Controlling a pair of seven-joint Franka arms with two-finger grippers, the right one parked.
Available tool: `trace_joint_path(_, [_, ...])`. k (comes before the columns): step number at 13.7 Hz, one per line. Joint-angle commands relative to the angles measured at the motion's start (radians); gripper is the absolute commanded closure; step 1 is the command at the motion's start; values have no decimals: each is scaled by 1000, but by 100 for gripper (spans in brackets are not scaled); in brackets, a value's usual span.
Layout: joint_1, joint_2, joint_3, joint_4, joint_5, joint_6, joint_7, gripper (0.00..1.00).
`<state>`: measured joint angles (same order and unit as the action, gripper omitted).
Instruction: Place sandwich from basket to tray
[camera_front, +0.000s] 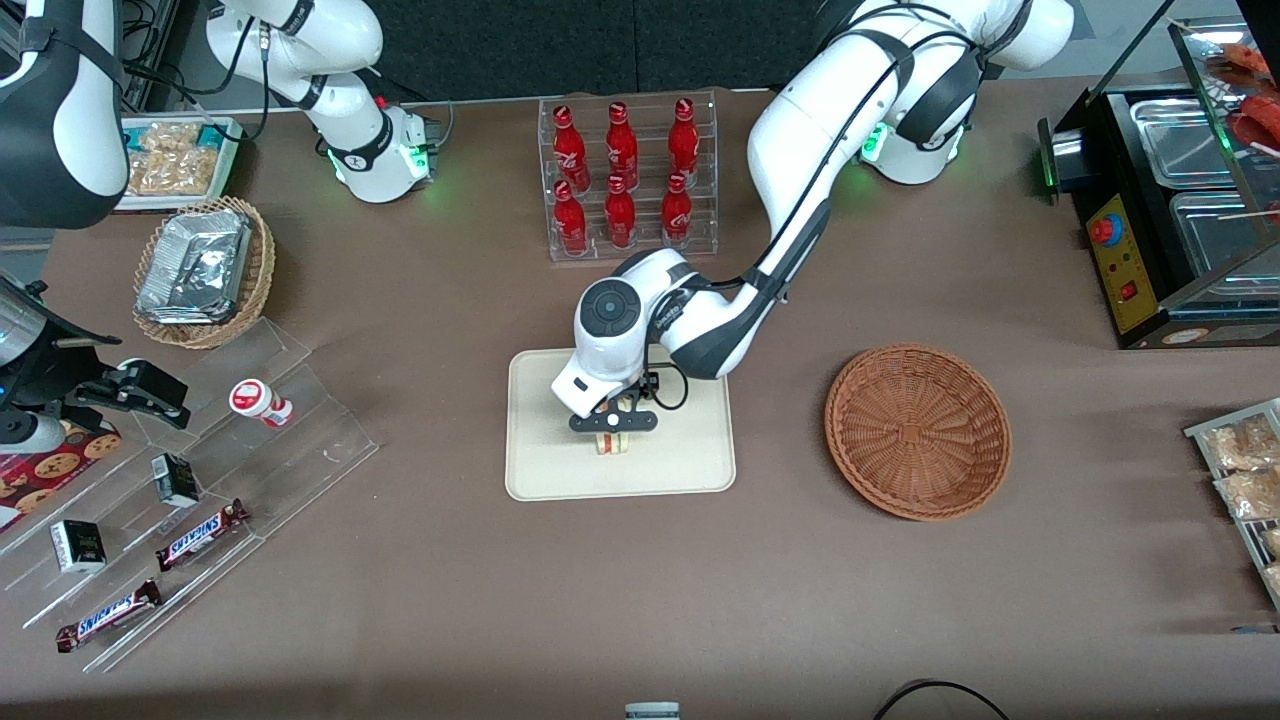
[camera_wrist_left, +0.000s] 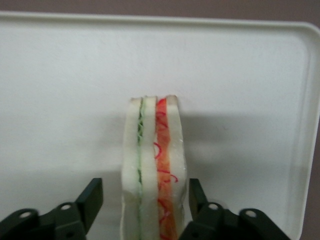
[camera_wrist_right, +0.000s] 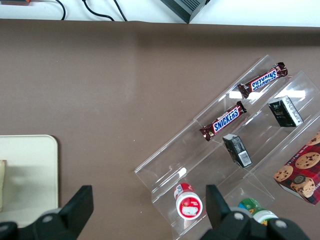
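Item: sandwich (camera_wrist_left: 155, 165), triangular wedge of white bread with green and red-orange filling, standing on edge on the cream tray (camera_front: 690, 465) at centre; judged light, soft and easily crushed, best held gently across the flat bread faces. Left gripper (camera_front: 613, 425) sits low over it, fingers (camera_wrist_left: 92, 197) parted, one pad apart from the bread and the other just beside or touching it, so no firm grip is apparent. Empty reddish-brown wicker basket (camera_front: 917, 432) lies at the tray's three o'clock in the front view, toward the working arm's end.
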<state>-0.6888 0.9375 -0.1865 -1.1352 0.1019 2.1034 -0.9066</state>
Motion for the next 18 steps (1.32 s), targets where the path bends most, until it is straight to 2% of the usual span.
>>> trace_joint_path(1, [70, -98, -4, -14, -39, -97, 15, 0])
trace_joint_path(3, [127, -164, -4, -61, -76, -138, 46, 0])
trace_joint_path(4, [159, -211, -5, -111, -82, -143, 102, 0])
trace_joint_path(6, [225, -299, -2, -220, -161, -144, 236, 0])
trace_joint_path(7, [259, -345, -1, -283, -171, -144, 300, 0])
trace_joint_path(12, [458, -523, 4, -573, -162, -131, 559, 0])
trace_joint_path(18, [696, -730, 5, -739, -140, -148, 842, 0])
